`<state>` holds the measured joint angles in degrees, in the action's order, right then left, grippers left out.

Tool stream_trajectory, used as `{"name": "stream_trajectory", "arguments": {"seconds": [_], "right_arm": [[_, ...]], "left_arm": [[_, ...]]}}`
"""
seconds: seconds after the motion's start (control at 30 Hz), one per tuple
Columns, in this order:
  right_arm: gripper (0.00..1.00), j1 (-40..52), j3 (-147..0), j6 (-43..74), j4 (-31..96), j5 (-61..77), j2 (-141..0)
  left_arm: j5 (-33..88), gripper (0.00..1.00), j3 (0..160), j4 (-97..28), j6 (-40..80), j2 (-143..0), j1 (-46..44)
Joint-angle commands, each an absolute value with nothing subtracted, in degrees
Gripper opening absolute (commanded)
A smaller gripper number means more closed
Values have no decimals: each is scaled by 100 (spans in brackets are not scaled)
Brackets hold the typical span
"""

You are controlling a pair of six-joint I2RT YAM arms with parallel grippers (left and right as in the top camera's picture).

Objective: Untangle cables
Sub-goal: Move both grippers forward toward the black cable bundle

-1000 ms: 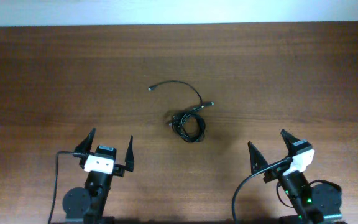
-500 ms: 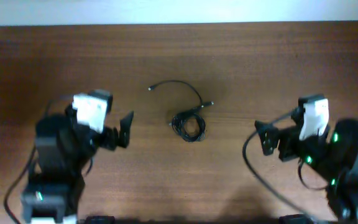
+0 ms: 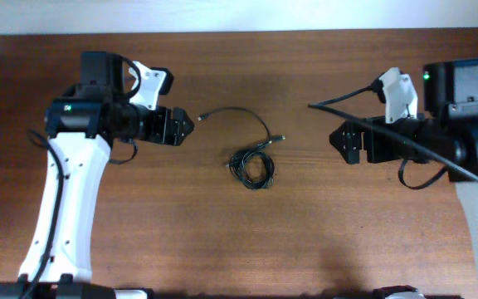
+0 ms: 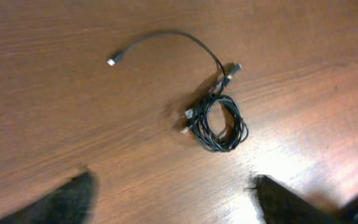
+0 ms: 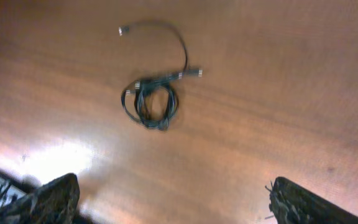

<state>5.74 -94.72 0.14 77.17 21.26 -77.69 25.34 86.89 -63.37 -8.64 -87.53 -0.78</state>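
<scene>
- The left gripper (image 3: 181,126) hangs over the table (image 3: 305,249), pointing right, its tip near the loose plug end but apart from it. In the left wrist view its fingers (image 4: 73,198) sit at the two lower corners — spread wide, holding nothing.
- The cables (image 3: 243,164) lie on the wood between the two grippers, slightly nearer the left one. They are thin black cords wound into a small tight coil, knotted on its left side.
- One strand leaves the coil and arcs up and to the left, ending in a small metal plug (image 3: 202,119). A second plug (image 3: 282,139) pokes out just right of the coil's top.
- The right gripper (image 3: 343,143) points left — well apart from the cables. In its wrist view its fingers (image 5: 303,202) stand wide, nothing between them.
</scene>
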Motion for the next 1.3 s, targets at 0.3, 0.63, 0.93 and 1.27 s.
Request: {"name": "stream_trajectory", "arguments": {"seconds": [0.3,0.63,0.93,1.27], "right_arm": [[99,593,-9570,-23,8060,1699,-8117],[99,593,-9570,-23,8062,1514,-8117],[99,593,-9570,-21,8064,1514,-8117],[99,593,-9570,-23,8062,1514,-8117]], "left_arm": [[266,65,8785,-6479,2508,-9553,-2169],[-283,62,8779,-6342,3913,-10947,-3039],[-283,45,8772,-6134,3927,-11756,-3173],[-287,20,8324,-5666,3924,-11808,-3173]]}}
